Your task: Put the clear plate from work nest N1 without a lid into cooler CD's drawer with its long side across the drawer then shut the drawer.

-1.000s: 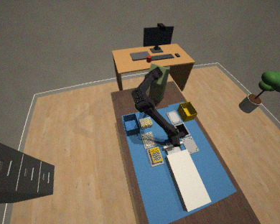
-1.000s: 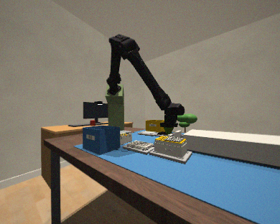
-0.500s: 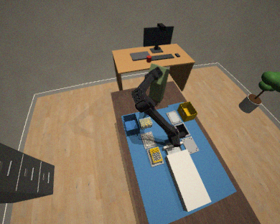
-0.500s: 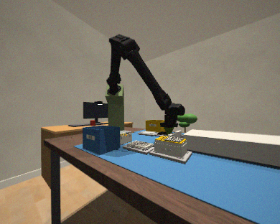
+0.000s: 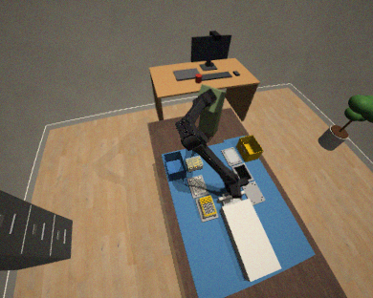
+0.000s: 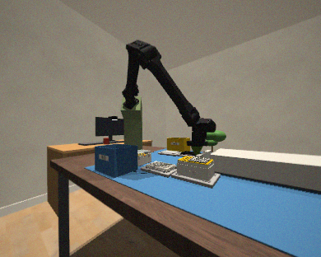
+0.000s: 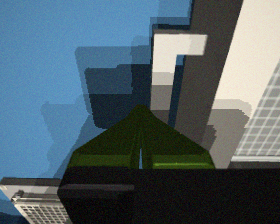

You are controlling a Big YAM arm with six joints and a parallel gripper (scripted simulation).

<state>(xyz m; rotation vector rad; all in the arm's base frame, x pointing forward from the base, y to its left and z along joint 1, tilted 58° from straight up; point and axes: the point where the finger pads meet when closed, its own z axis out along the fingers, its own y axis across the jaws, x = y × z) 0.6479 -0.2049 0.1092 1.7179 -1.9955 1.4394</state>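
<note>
The gripper [image 7: 140, 159] hangs low over the blue mat [image 7: 36, 60], its green fingers pressed together with only a hairline between them and nothing held. Just ahead of its tip sits the near end of the long white cooler [image 5: 252, 239], and in the wrist view a pale bar [image 7: 177, 50] juts out there, which I take to be the drawer's handle. No amber lamp shows from where I stand, but the drawer is still partly open.

The clear plate is hard to pick out. It is the gridded piece lying in the open drawer.

With the gripper closed at the handle, the step seems to be pushing the drawer shut with the plate in it. To do it well, I'd want the closed tip against the drawer's front, then a straight, level push away from the base. Any sideways drag could slew the housing or brush the clear plate [image 7: 271, 115] close on the right.
</note>
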